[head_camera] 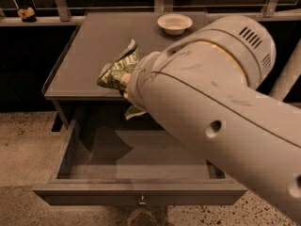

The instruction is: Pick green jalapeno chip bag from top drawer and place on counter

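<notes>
Where the gripper sits at the front edge of the counter, mostly masked by the arm, it pinches the bag. The bag hangs crumpled in the air, its upper part over the counter and one corner drooping below the edge, above the drawer. Risks: a release at this spot would likely tip the bag off the lip into the drawer, since it straddles the edge; a weak hold on slick foil could let it slip; the arm hides the counter's right side, so anything there could be knocked on the way in. Containers: drawer, pulled open, knob at front, visible floor bare, right end hidden by the arm; bowl, at the counter's back, nothing seen inside.
</notes>
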Robot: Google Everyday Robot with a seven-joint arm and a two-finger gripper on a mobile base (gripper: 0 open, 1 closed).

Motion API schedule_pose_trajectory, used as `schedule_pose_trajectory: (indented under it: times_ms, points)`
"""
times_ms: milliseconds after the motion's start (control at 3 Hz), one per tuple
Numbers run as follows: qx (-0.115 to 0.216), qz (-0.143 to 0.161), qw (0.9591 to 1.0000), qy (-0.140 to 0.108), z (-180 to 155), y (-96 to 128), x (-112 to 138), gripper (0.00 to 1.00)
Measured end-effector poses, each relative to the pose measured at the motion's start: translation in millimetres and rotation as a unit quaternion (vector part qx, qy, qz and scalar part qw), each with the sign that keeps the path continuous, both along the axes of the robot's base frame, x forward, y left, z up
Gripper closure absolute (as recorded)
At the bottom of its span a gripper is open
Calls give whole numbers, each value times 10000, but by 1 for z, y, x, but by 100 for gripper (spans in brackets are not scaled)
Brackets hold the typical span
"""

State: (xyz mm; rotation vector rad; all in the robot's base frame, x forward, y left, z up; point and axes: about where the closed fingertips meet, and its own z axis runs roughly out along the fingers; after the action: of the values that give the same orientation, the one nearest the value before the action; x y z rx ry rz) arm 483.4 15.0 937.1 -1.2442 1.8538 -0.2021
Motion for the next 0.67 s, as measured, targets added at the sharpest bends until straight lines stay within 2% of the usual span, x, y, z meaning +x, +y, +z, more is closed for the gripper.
schedule_pose_trajectory:
  times_ms: [333,667]
  points:
    - [0,0,10000,0,0,0,0,100]
    - [-186,17,9997,-167,4,0,12,100]
